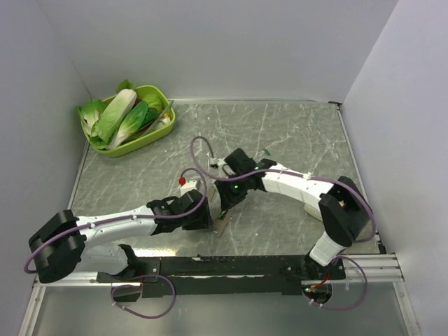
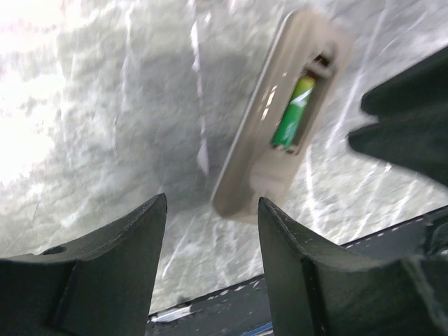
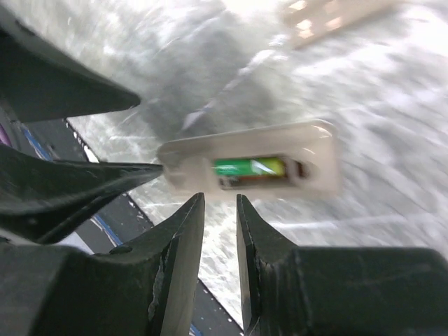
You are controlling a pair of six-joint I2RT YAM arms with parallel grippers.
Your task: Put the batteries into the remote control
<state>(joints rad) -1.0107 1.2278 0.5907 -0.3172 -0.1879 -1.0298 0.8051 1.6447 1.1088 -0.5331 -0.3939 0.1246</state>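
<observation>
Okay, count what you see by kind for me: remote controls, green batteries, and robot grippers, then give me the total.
Slim grey-brown rectangular remote control: 1
Small green cylindrical batteries: 2, a seated battery in its open compartment and a loose battery on the grey marbled table
Black two-finger grippers: 2, left gripper and right gripper
Total: 5

Green battery (image 2: 292, 112), beige remote control (image 2: 249, 183), grey-veined table (image 1: 301, 133)

The left gripper (image 2: 211, 203) hovers with jaws wide apart, the right gripper (image 3: 220, 203) barely parted.
</observation>
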